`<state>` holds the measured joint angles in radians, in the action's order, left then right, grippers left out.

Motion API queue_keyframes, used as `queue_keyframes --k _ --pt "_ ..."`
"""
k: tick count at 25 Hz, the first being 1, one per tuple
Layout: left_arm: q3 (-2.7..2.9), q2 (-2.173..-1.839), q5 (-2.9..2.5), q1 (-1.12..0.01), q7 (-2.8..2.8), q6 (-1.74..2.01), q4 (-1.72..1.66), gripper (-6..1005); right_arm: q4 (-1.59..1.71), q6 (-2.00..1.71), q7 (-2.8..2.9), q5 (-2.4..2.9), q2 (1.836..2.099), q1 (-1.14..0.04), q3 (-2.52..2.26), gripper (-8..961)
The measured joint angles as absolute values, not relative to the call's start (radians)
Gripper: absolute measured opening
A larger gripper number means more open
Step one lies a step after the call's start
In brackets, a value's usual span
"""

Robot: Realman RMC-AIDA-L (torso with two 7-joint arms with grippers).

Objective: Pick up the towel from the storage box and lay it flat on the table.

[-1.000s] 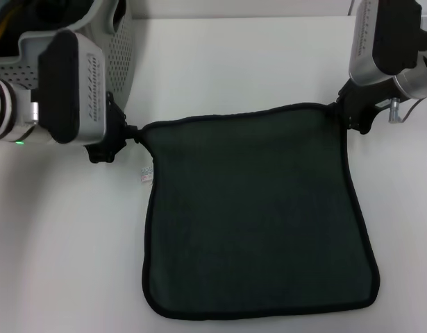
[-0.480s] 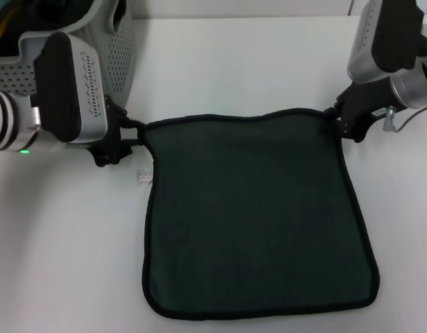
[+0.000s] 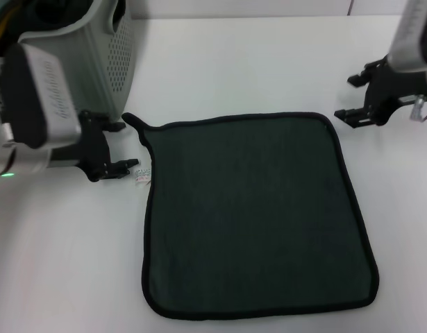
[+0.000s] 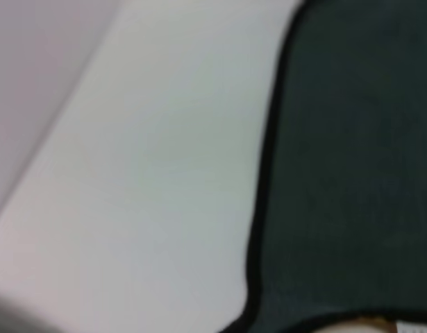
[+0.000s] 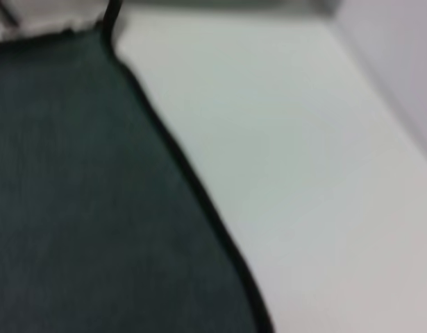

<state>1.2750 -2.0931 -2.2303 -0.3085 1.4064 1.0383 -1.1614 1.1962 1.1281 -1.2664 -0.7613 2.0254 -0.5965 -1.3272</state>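
Note:
The towel point(image 3: 251, 211) lies spread flat on the white table point(image 3: 234, 62), dark grey-green face up, black edging all round, its small white tag point(image 3: 142, 177) at the far left edge. Its far left corner point(image 3: 133, 123) sticks up slightly. My left gripper point(image 3: 119, 147) is open and empty, just left of that corner. My right gripper point(image 3: 355, 97) is open and empty, just right of the far right corner. The towel also shows in the left wrist view point(image 4: 352, 173) and the right wrist view point(image 5: 88, 208). The storage box point(image 3: 102, 55) stands at the far left.
The light grey perforated storage box sits right behind my left arm. The bare table point(image 3: 60, 263) shows to the left, far side and right point(image 3: 407, 222) of the towel. The towel's near edge lies close to the bottom of the head view.
Both grippers have let go of the towel's far corners and opened. The left one moved left, the right one moved right. The towel's far edge now lies flat on the table.

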Motion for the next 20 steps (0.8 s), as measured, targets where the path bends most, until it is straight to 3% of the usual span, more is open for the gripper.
queue_keyframes --k 5,7,14,20 --pt "1.231 -2.090 -1.924 -0.212 1.372 1.133 -1.158 666 1.300 1.147 -1.376 -0.990 2.025 -0.458 -1.342 533" --pt "1.230 -2.090 -1.822 -0.184 1.342 1.193 -1.125 708 1.294 1.186 -1.463 -1.131 2.025 -0.414 -1.352 759" --pt "1.183 -2.089 -1.562 -0.157 1.186 1.552 -0.918 884 1.263 1.588 -1.718 -1.495 2.019 -0.301 -1.278 885" --pt "1.129 -2.083 -1.500 -0.189 1.102 1.780 -0.787 880 1.220 1.775 -1.775 -1.597 2.001 -0.273 -1.207 885"
